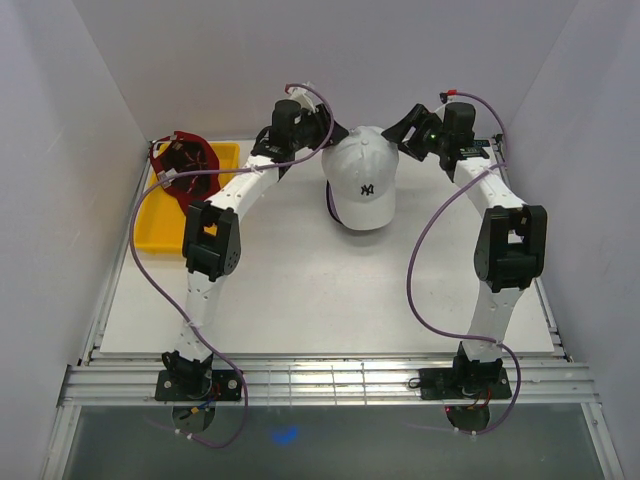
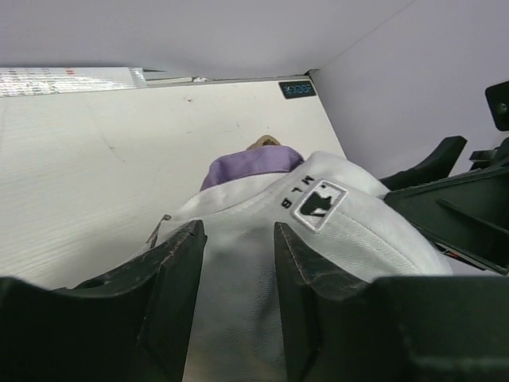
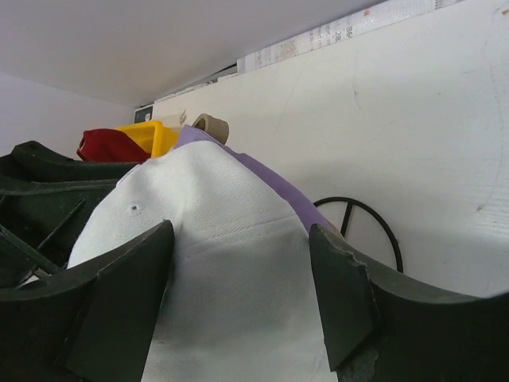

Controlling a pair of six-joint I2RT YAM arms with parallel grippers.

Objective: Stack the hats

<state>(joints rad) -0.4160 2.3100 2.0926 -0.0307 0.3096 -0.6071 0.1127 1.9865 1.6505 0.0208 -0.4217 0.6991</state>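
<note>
Far edge of the worktop [image 1: 300,290], about the middle: the white cap [image 1: 362,178] sits on top of the lavender cap [image 2: 250,165], with purple poking out from under it. Left hand [image 2: 237,239] is at the cap's left side, fingers apart with white fabric showing in the gap, not clamped on anything. Right hand [image 3: 240,231] is on the other side, spread wide over the crown, can't tell if the pads touch it. Dark red cap [image 1: 185,165] lies in the yellow tray [image 1: 160,230] at the far left corner.
</note>
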